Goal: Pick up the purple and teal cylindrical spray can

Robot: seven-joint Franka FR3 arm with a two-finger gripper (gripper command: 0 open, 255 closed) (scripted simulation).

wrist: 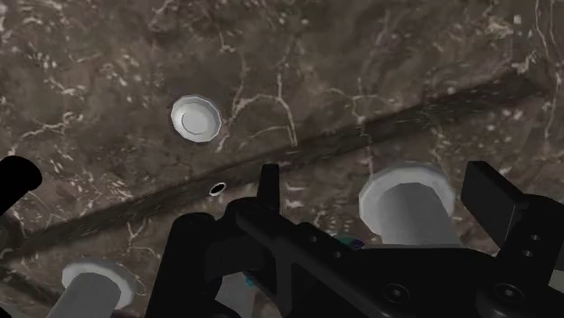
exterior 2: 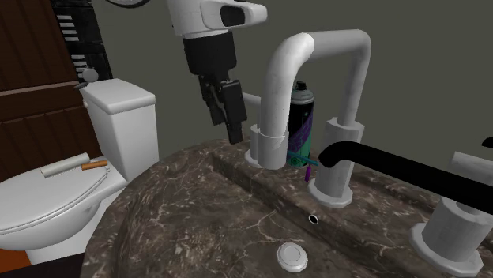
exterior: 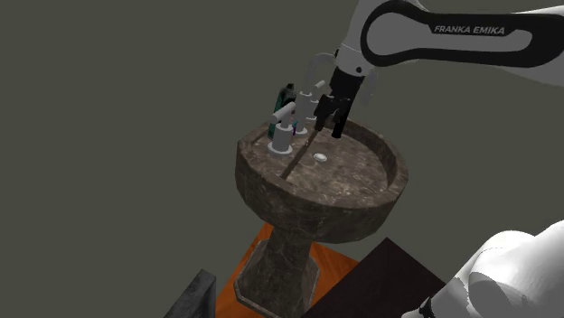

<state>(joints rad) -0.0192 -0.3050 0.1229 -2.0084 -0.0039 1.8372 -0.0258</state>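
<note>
You have a dark, veined stone pedestal sink (exterior: 361, 194) in front of you, standing on an orange floor patch (exterior: 339, 266). The white arm (exterior: 452, 41) reaches over the sink from the shoulder view's right. In the second exterior view a white toilet (exterior 2: 47, 205) stands to the left of the sink, with its tank (exterior 2: 126, 118) against the far wall. A pale stick with an orange end (exterior 2: 75, 166) lies on its lid.

On the sink's far ledge rises a tall white arched faucet (exterior 2: 316, 47). There is a white handle post (exterior 2: 336, 166) to its right and another (exterior 2: 450, 233) nearer the second exterior view's right edge. A black curved bar (exterior 2: 379, 162) crosses in front of those posts.

The spray can (exterior 2: 300, 126) you are after stands upright at the far side of that ledge. It is just behind the faucet's riser and has a black cap and a teal and purple body.

The gripper (exterior 2: 228, 126) hangs pointing down over the ledge, just to the second exterior view's left of the faucet's base. Its two black fingers stand apart with nothing clasped between them. It is near the can but not touching it, and the faucet riser stands between the two.

Down in the basin you can see a white drain plug (exterior 2: 291, 254). A small dark overflow hole (exterior 2: 314, 219) sits on the wall just above it.
</note>
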